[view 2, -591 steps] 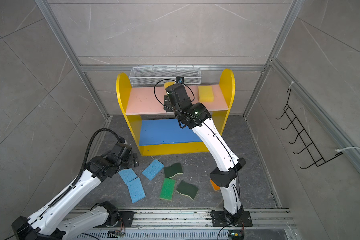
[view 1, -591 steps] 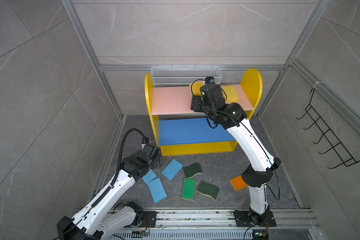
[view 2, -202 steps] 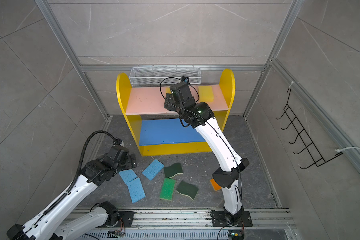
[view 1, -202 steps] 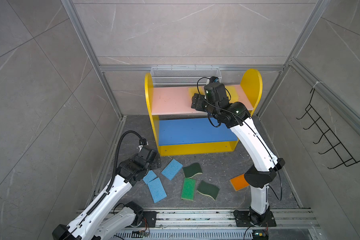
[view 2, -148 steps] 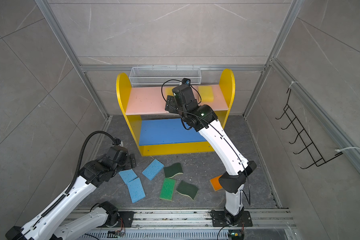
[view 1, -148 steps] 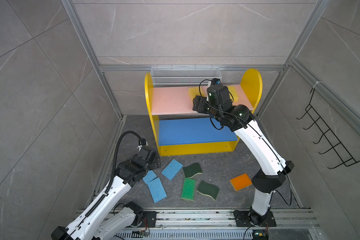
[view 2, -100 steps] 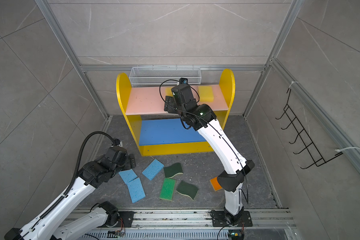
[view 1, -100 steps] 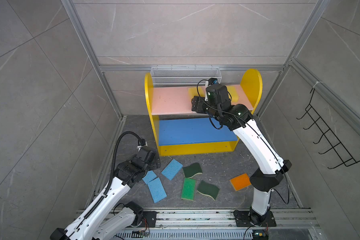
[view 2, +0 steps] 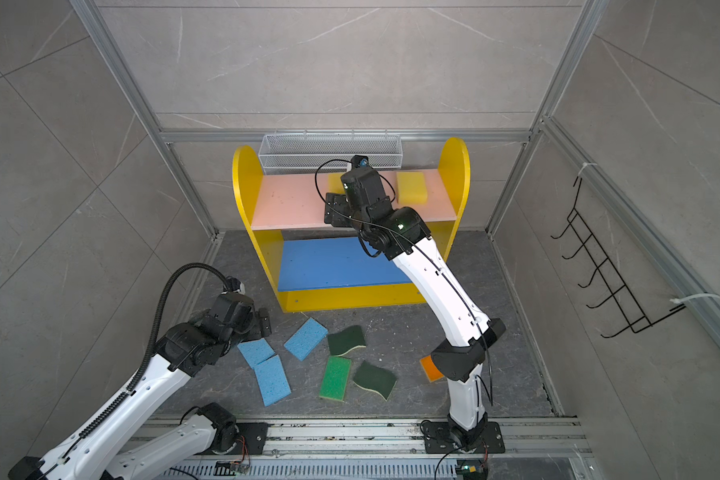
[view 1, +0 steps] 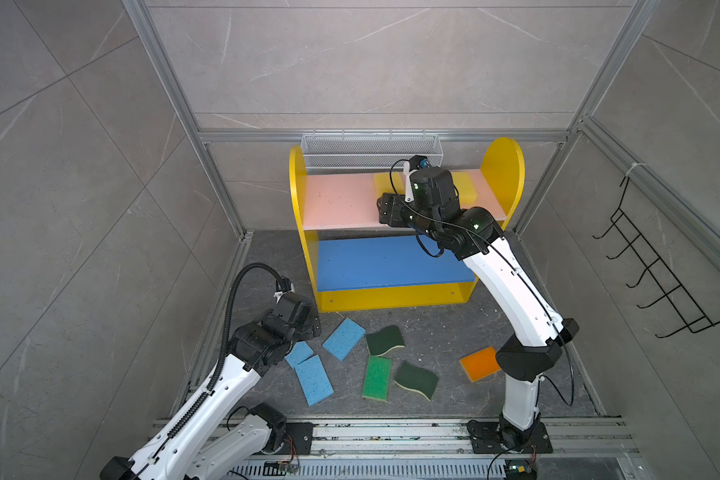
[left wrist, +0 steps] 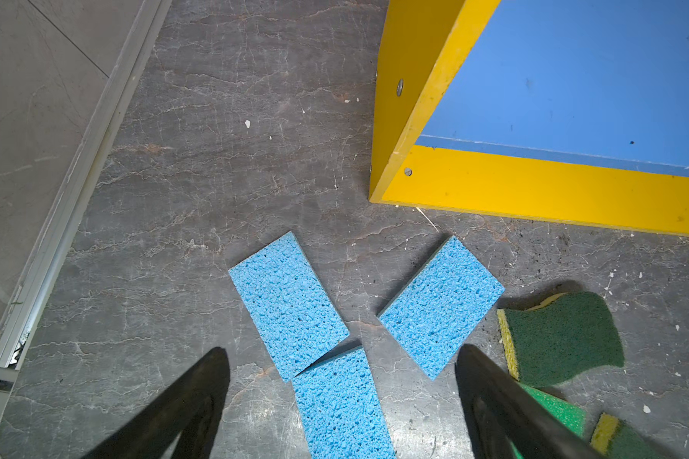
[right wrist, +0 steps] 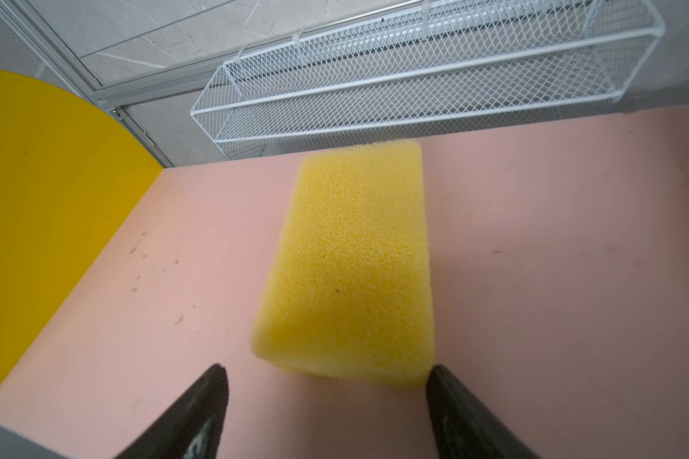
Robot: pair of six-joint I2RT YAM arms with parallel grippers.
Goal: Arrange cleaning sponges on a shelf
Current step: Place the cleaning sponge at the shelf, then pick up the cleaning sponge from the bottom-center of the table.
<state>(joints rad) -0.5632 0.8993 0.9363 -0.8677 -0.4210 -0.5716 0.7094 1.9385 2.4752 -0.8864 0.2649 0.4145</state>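
Just ahead of your right gripper (right wrist: 326, 373), a thick yellow sponge (right wrist: 351, 258) is lying flat on the pink upper board (right wrist: 136, 278) of the shelf (view 1: 504, 166). Your jaws there are standing wide and gripping nothing. One fingertip (right wrist: 444, 387) is sitting just beside the sponge's near corner, and you cannot tell whether it is touching. Off to that fingertip's side, a second yellow sponge (view 2: 410, 188) is resting on the same board, apart from the first. Beyond the tool, a white wire mesh basket (right wrist: 414, 79) is hanging behind the shelf.

Your left gripper (left wrist: 341, 351) is hanging over the dark floor (left wrist: 215, 159), jaws spread wide and holding nothing. Just ahead of its fingertips, a first light-blue sponge (left wrist: 289, 302) is lying with its near edge against a second light-blue sponge (left wrist: 343, 405), which is running back under the tool. A third light-blue sponge (left wrist: 440, 306) is lying just ahead of one finger (left wrist: 494, 397), apart from those two. Outside that finger, a dark-green wavy sponge (left wrist: 561, 337) is showing its yellow edge, and a bright-green-topped sponge (left wrist: 553, 409) is lying partly hidden behind the finger. Farther out on that side, another dark-green sponge (view 1: 416, 380) and an orange-topped sponge (view 1: 476, 363) are lying on the floor. Ahead of this gripper, the shelf's blue lower board (left wrist: 573, 79) is sitting above the yellow base.
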